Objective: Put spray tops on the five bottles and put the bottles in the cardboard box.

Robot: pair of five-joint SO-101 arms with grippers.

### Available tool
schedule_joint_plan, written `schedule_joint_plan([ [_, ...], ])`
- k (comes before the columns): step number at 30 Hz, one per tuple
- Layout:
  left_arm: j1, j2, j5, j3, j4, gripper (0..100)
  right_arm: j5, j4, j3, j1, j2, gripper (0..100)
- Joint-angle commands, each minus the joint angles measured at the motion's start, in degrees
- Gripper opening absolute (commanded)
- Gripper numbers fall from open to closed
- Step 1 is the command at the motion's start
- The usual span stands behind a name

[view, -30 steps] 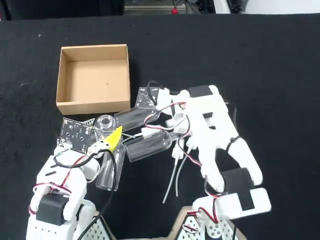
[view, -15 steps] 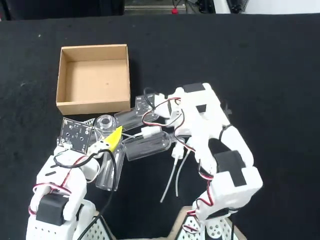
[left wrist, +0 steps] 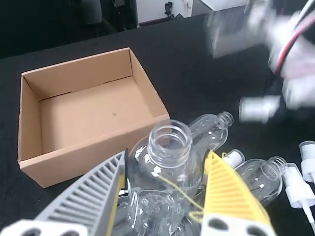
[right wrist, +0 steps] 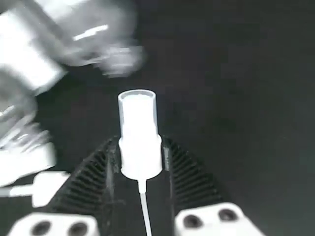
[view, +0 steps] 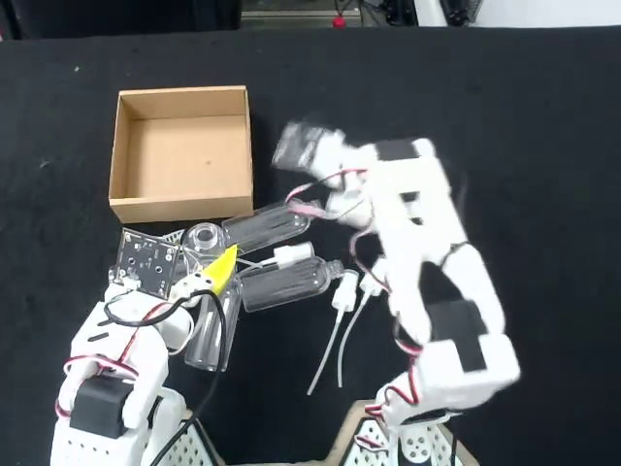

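Tabletop is black, with the open-topped cardboard box at its far left. From above, the right arm stands stretched up to just beside the box's right wall; what its end carries cannot be told from there. Its wrist view settles that: the right gripper has its jaws drawn in narrowly on 1 white spray top, whose thin tube runs back between them. The left gripper, near the box's front wall, has its jaws spread wide and pressed to both sides of 1 clear bottle; its wrist view shows the bottle's open neck. 2 more bottles lie side by side just right of it. 1 loose spray top lies between them, and 2 other spray tops with long tubes lie past their necks.
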Motion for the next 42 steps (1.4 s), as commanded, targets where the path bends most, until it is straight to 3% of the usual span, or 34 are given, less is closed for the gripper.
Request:
schedule_joint_plan([
  [1,0.1,-0.5,0.2,-0.7,-1.0,22,-13.5,-0.1,-7.9,3.0,-10.7,1.4],
  [5,1.0,-0.5,0.2,-0.7,-1.4,22,-33.8,2.1,-12.7,2.7,-20.4,1.4],
  [10,7.6,-0.5,-0.2,-0.6,-6.2,22,-57.1,4.9,-16.5,-3.9,-31.5,1.5],
  [15,12.6,-0.5,0.2,2.7,-18.8,23,-64.8,0.6,-16.4,-6.2,-39.8,1.5],
  [21,18.2,-0.5,-0.2,16.9,-44.0,22,-71.3,-4.7,-16.4,-7.8,-47.5,1.7],
  [23,18.1,-0.5,-0.2,20.9,-50.4,22,-72.9,-4.6,-15.9,-10.9,-49.5,1.7],
  [25,17.9,-0.3,-0.2,22.5,-51.8,22,-73.1,-5.1,-14.1,-14.2,-51.6,1.7],
  [31,18.0,-0.4,0.2,20.4,-40.9,22,-72.1,-12.1,-3.9,-21.3,-58.9,1.6],
  [34,18.0,-0.4,0.2,20.0,-36.7,23,-65.6,-22.3,6.7,-24.4,-63.1,1.5],
  [39,18.0,-0.4,0.2,19.7,-35.5,22,-57.2,-39.6,23.0,-30.8,-68.5,1.5],
  [42,17.7,-0.4,0.2,19.9,-35.3,22,-55.1,-43.0,26.3,-32.2,-69.4,1.5],
])
